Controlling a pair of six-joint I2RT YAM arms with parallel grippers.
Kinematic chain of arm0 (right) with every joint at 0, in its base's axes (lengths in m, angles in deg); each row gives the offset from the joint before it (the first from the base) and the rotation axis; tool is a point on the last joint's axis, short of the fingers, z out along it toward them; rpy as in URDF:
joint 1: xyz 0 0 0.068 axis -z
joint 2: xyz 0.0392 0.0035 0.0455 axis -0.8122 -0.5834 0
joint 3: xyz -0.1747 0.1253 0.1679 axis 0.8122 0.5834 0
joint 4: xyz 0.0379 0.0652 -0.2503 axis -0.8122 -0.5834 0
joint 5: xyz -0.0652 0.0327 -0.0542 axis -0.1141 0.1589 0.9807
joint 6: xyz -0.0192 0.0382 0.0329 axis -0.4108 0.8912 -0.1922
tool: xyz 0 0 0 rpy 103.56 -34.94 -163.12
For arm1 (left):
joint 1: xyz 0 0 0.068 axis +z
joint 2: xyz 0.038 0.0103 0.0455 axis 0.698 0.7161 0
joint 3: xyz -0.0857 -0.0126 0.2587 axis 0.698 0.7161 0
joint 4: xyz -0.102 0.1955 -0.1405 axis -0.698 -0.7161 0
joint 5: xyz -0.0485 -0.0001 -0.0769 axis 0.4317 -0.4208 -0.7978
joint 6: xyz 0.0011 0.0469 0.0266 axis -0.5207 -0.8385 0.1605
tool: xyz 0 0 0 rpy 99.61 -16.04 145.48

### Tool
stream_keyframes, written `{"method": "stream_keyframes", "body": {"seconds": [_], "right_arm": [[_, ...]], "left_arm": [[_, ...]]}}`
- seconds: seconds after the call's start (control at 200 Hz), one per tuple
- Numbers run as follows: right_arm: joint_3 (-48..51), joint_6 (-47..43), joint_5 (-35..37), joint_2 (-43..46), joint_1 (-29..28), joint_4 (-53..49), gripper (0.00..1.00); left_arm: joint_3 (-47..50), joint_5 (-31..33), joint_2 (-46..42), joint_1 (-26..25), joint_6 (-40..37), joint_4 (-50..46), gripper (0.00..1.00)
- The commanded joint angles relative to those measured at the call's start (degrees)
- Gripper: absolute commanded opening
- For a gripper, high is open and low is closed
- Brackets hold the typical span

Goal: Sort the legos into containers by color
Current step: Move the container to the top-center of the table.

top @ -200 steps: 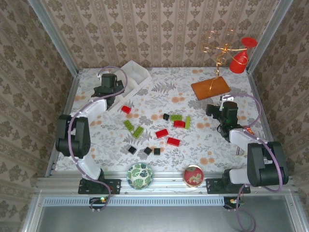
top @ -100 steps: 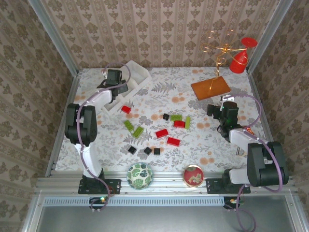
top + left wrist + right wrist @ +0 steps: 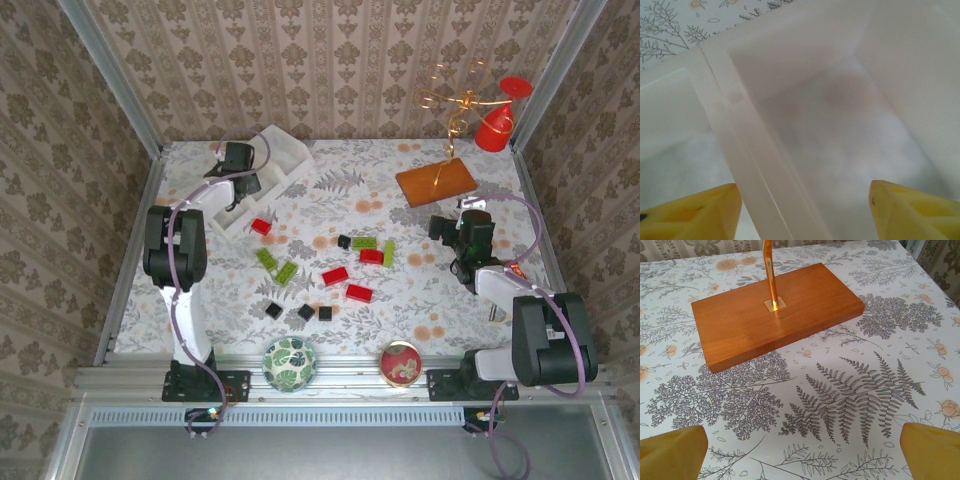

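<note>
The left gripper (image 3: 805,210) hangs over the white tray (image 3: 285,150), which lies slantwise near the far-left corner of the worktop (image 3: 420,320). Its yellow fingers (image 3: 695,212) stand partly parted on either side of a divider wall (image 3: 747,150) between 2 compartments and grip nothing; whether a finger touches that wall I cannot tell. The right gripper (image 3: 802,452) is spread wide and holds nothing, hovering above bare worktop toward the right edge, just short of the orange-brown board (image 3: 775,315), from which a gold rod (image 3: 769,270) rises. The legos (image 3: 335,275) lie loose across the middle of the worktop, 12 in sight: 4 red, 4 lime green bricks (image 3: 287,271) and 4 black cubes (image 3: 306,312), 3 of the black in a row toward the near edge. 1 red brick (image 3: 261,227) lies near the tray's near end, apart from it. A green bowl (image 3: 290,362) and a red bowl (image 3: 400,363), both round and patterned, sit at the near edge.
</note>
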Motion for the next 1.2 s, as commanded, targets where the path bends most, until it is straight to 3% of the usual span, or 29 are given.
{"method": "stream_keyframes", "body": {"seconds": [0.0,0.285,0.635,1.195], "right_arm": [[-1.05,0.88,1.26,0.57,-0.21,0.49,1.0],[-1.14,0.88,1.62,0.34,-0.21,0.41,1.0],[-0.83,1.14,2.12,0.92,-0.21,0.35,1.0],[-0.63,1.32,2.22,1.6,-0.21,0.47,1.0]], "left_arm": [[-2.14,-0.44,1.42,0.95,-0.98,-2.65,0.62],[-2.81,-3.29,3.04,0.16,-8.38,-1.9,0.4],[-5.67,-7.13,5.32,-3.06,-12.49,-2.21,0.3],[-4.32,-5.26,4.38,-10.99,-3.59,-2.25,0.22]]}}
